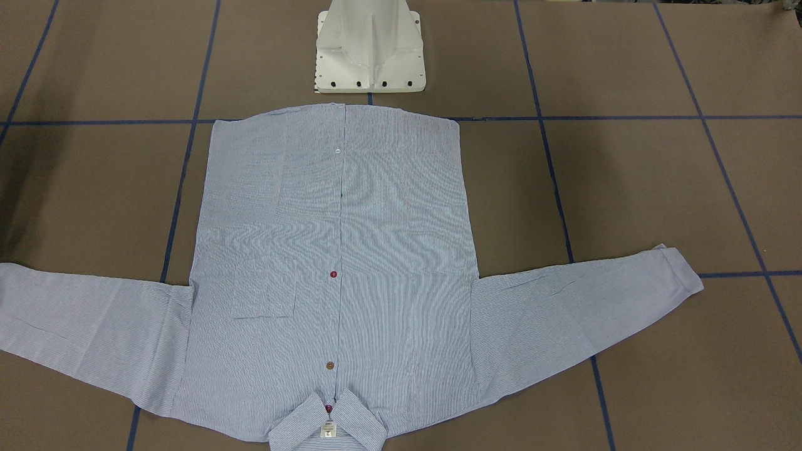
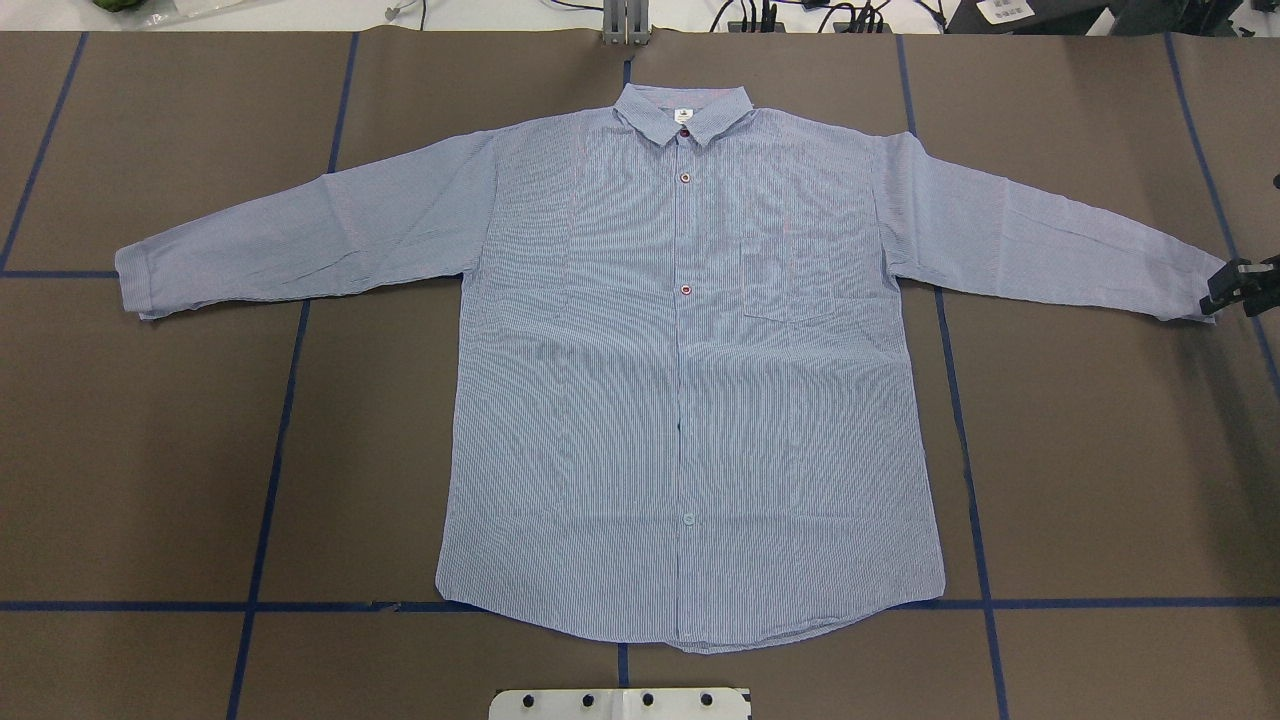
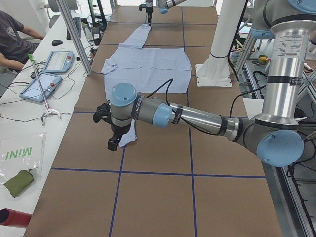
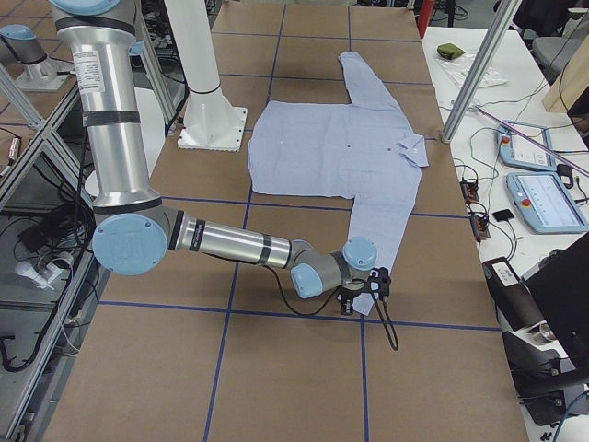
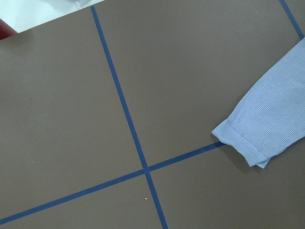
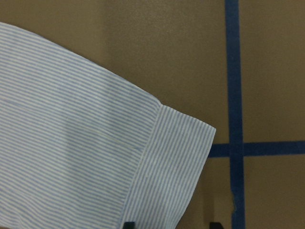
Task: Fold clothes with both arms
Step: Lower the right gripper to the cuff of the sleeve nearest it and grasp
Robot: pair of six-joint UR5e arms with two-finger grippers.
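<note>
The light blue-and-white striped shirt [image 2: 690,370] lies flat and buttoned on the brown table, front up, collar [image 2: 685,110] on the far side, both sleeves spread sideways. My right gripper [image 2: 1235,285] is at the end of the right-hand sleeve. In the right wrist view its two fingertips [image 6: 127,223] stand apart, so this gripper [image 6: 171,224] is open just off the cuff [image 6: 176,162]. My left gripper [image 3: 112,143] hangs over the other cuff [image 3: 127,138]; it is wide open. The left wrist view shows that cuff [image 5: 248,138] but no fingers.
The white pedestal base [image 1: 369,50] stands at the robot's side of the table, just behind the shirt's hem. Blue tape lines [image 2: 270,470] cross the brown surface. A person [image 3: 15,39], tablets [image 3: 42,84] and an aluminium post [image 3: 74,34] line the side bench.
</note>
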